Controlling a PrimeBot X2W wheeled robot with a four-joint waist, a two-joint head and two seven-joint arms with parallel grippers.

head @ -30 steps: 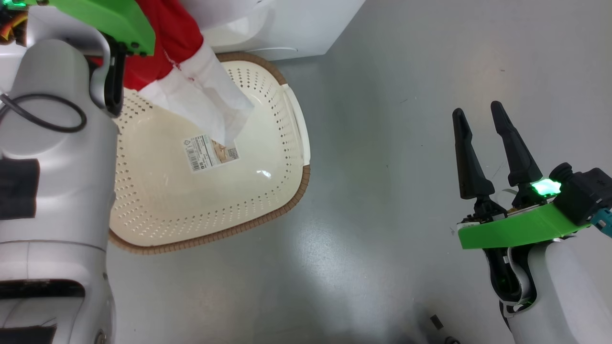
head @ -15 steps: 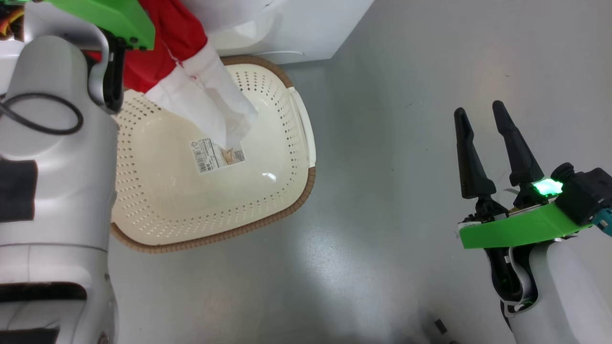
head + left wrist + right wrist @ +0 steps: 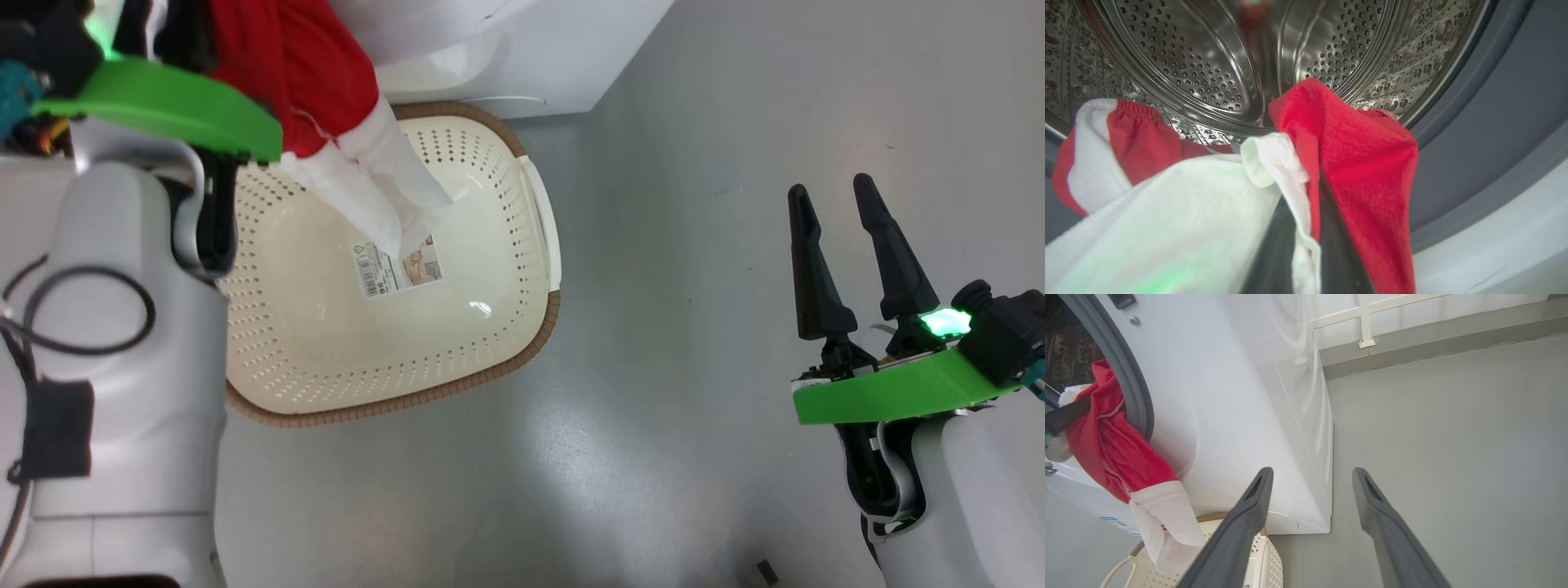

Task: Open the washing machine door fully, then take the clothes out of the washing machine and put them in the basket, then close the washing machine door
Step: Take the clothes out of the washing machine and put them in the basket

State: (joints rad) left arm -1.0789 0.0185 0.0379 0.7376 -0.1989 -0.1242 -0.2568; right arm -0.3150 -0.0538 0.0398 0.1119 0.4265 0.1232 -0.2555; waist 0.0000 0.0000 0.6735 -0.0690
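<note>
The left gripper (image 3: 1306,212) is seen in the left wrist view closed tight on the clothes (image 3: 1363,163), with a fold of red and white fabric pinched between its two dark fingers at 6 o'clock. Beyond the fabric, the perforated steel drum (image 3: 1208,61) is shown from 9 to 1 o'clock, and the grey rubber ring (image 3: 1474,122) is seen at 3 o'clock. More red and white cloth is draped across the drum's lip at 9 o'clock. In the head view, the clothes are hung from the 11 o'clock corner, red above and white below, and the white end is held over the basket (image 3: 506,269). Its tip is seen over the paper label (image 3: 397,267) on the basket's bottom; whether it touches cannot be told. The basket is set on the grey floor (image 3: 735,122), just below the white washing machine (image 3: 522,57) at 12 o'clock. The right gripper (image 3: 829,196) is held at 4 o'clock, well apart from the basket, with its fingers spread wide and nothing between them. In the right wrist view, the garment is seen trailing out of the machine's opening at 9 o'clock, down towards the basket at 7 o'clock.
</note>
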